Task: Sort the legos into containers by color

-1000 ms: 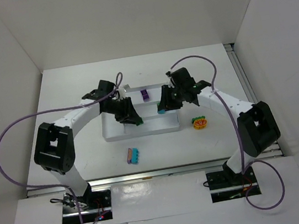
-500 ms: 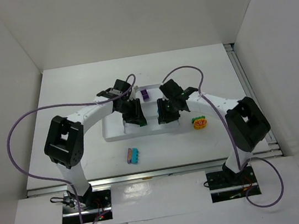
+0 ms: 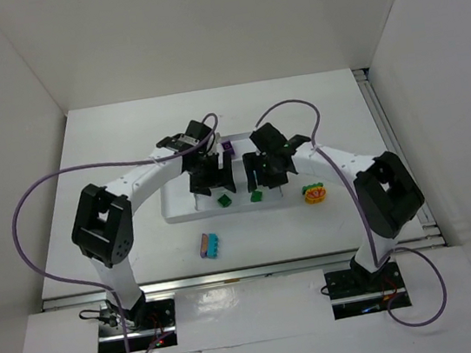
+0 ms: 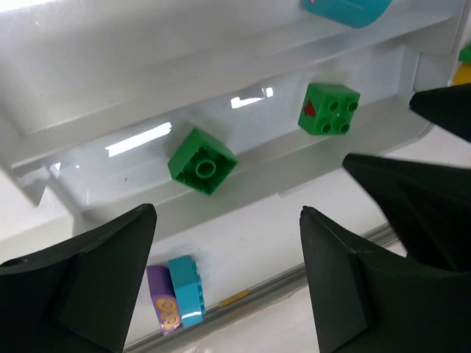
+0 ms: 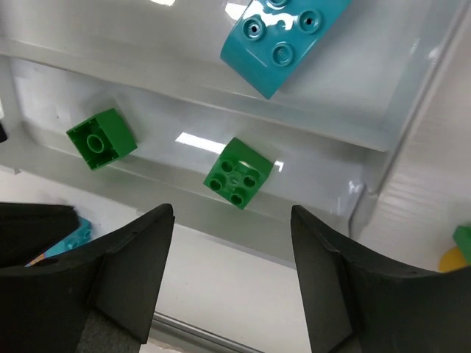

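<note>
The white tray lies mid-table. Two green legos rest loose in its nearest long section. In the left wrist view they are the hollow-side-up brick and the studs-up brick. A cyan lego lies one section farther back. A purple lego sits at the tray's far side. My left gripper and right gripper hover over the tray, both open with nothing between the fingers.
A purple-and-cyan stack lies on the table in front of the tray. An orange-and-green stack sits just off the tray's right end. The two grippers hang close together, the right one's black fingers showing in the left wrist view.
Both grippers, shut before, now stand open. Two green legos have appeared loose in the tray's nearest section below them. The arms moved lower over the tray.
</note>
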